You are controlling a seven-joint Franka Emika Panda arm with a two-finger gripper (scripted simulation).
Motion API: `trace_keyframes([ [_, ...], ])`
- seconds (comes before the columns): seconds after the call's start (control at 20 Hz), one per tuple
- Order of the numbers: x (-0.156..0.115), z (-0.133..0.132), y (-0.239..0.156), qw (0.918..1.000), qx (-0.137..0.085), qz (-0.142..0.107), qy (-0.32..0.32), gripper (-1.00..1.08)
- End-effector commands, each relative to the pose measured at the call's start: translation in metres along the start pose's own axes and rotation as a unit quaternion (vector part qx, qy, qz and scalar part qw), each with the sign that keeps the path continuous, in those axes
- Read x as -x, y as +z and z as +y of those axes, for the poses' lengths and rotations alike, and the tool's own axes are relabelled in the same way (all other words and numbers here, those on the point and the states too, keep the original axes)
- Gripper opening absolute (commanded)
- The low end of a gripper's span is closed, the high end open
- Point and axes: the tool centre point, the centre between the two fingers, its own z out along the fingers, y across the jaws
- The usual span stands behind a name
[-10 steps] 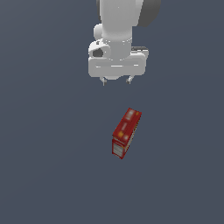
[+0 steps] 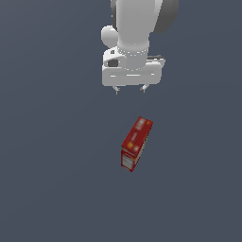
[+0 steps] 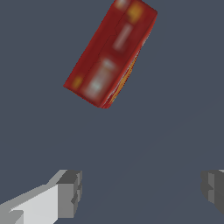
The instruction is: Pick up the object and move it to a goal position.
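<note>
I am hovering with my jaws (image 2: 130,89) spread wide and holding nothing; in the wrist view the two fingertips (image 3: 70,192) are standing far apart with bare desk (image 2: 47,189) between them.

The red box (image 2: 136,143) is lying flat on the desk, apart from my jaws, on the side of them that faces the exterior camera. It is lying at a slant, its yellow-marked end pointing away from me.

Change since half a second ago: my hand is sitting slightly further toward the exterior view's right, closer to being in line with the box. The box itself is keeping the same spot and the same slant. No contact yet.

Judgement: I am still in the approach step. The box is not yet lying between my fingertips in the wrist view, so I am needing more travel toward it, then a descent. Its narrow width looks well inside my opening. Its slant may be calling for a wrist turn so the fingers close across the short sides. No goal marker is showing in either view.
</note>
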Motion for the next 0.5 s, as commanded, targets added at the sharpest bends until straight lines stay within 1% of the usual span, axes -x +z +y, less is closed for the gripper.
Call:
trace_keyframes([
  [0.0, 0.0009, -0.0023, 0.0022, 1.0, 0.001, -0.003, 0.0, 1.0],
  [0.45, -0.0047, -0.0021, 0.0026, 0.9999, 0.001, -0.001, 0.01, 1.0],
])
